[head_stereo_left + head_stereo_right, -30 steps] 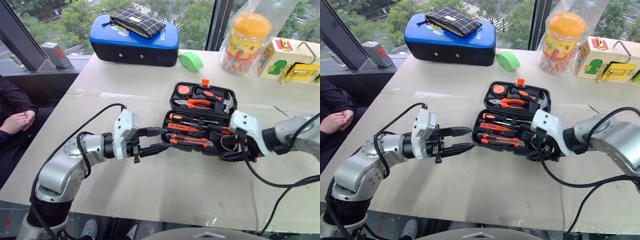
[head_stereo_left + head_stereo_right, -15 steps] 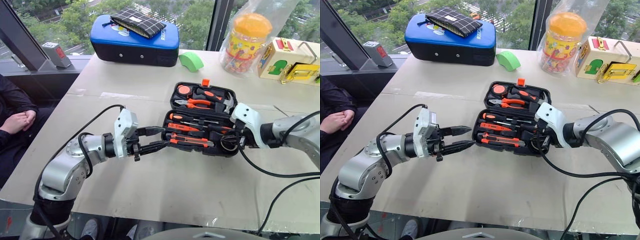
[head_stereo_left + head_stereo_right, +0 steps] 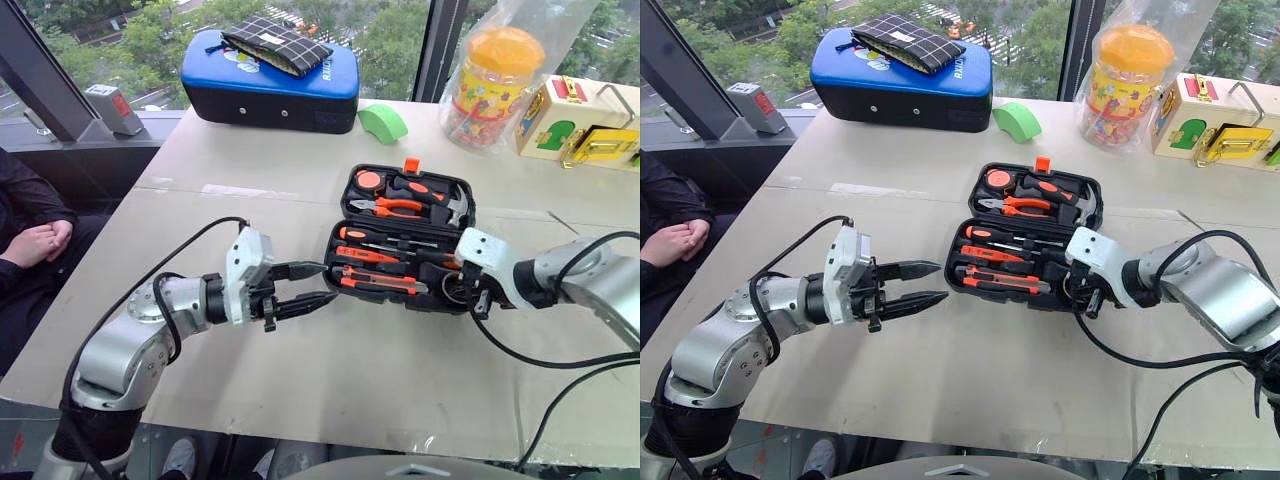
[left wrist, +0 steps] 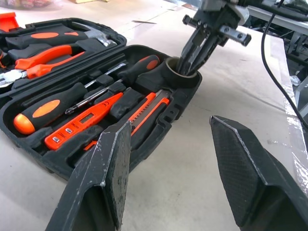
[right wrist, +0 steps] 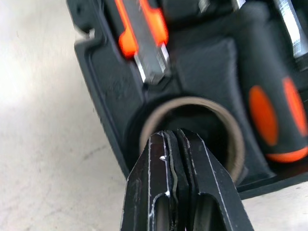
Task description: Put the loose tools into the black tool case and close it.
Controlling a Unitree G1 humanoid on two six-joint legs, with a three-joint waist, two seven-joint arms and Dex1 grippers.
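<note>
We see the right claw [image 4: 192, 53] pressed together, tips inside the black tool case [image 3: 400, 250] round corner well, left claw [image 3: 312, 285] apart at nine o'clock, no legible writing.

Both arms are built of rounded silver-grey metal segments joined by black rings. A white block-shaped housing is mounted at each wrist, ahead of which the black gripper mechanism is carried. Loose black cables are looped along the outside of both arms, one arching over the left forearm and several trailing below the right. The left gripper [image 3: 312, 285] is fitted with two long, pointed black fingers [image 4: 243, 171] whose inner faces are finely cross-hatched. The fingers of the right gripper [image 5: 179, 159] are edged with worn, scratched metal.
</note>
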